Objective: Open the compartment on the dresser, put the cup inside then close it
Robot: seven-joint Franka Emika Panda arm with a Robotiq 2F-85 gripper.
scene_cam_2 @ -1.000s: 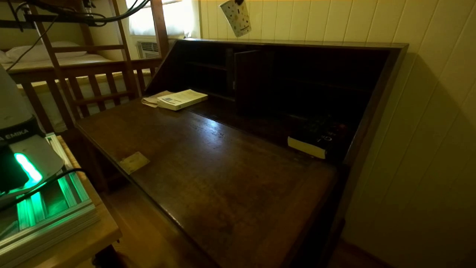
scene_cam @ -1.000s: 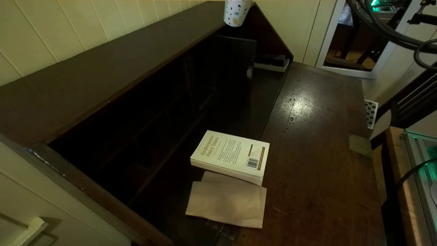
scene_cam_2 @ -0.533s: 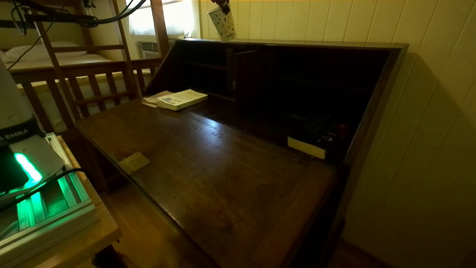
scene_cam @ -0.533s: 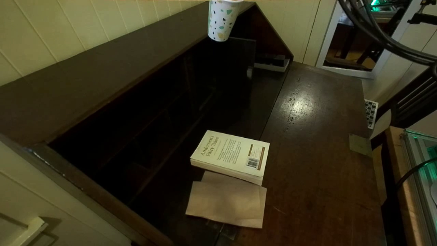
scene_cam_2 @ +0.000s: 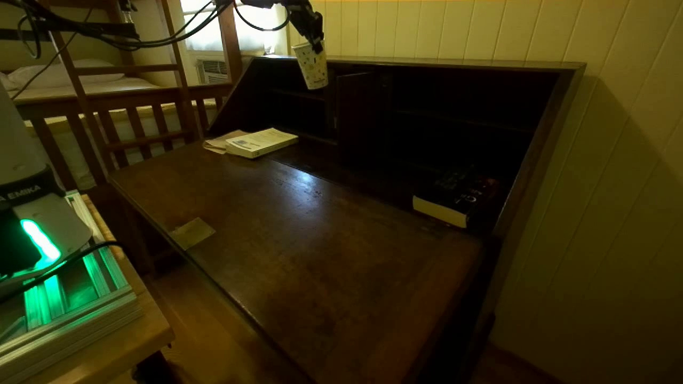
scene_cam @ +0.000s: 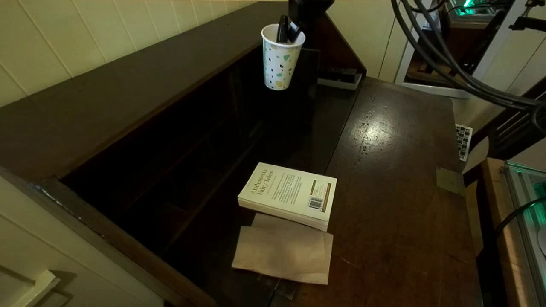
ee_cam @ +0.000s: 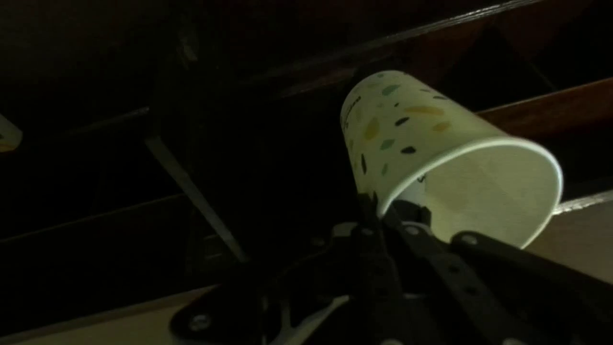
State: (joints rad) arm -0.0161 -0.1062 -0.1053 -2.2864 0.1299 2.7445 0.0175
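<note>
My gripper (scene_cam: pixel 286 32) is shut on the rim of the white cup (scene_cam: pixel 279 64), with one finger inside and one outside. The tapered cup has coloured flecks and hangs in the air, slightly tilted, at the upper front of the dark dresser (scene_cam_2: pixel 299 234). Cup (scene_cam_2: pixel 313 69) and gripper (scene_cam_2: pixel 318 47) also show in an exterior view. In the wrist view the cup (ee_cam: pixel 407 120) leans away from the fingertips (ee_cam: pixel 380 213). The compartment's dark door (scene_cam_2: pixel 358 117) stands open, sticking out from the pigeonholes. The compartment (scene_cam: pixel 251 100) beside it is too dark to see inside.
A white book (scene_cam: pixel 290 194) and brown paper (scene_cam: pixel 281 253) lie on the dresser's desk surface. A thick dark book (scene_cam_2: pixel 443 209) lies at its far end. The dresser's upper ledge (scene_cam: pixel 170 59) overhangs the pigeonholes. Black cables (scene_cam: pixel 460 81) hang from the arm.
The gripper has come down into view with the cup. The cup has dropped from above the dresser's top ledge to in front of its pigeonholes and hangs more upright. The door has not moved.
</note>
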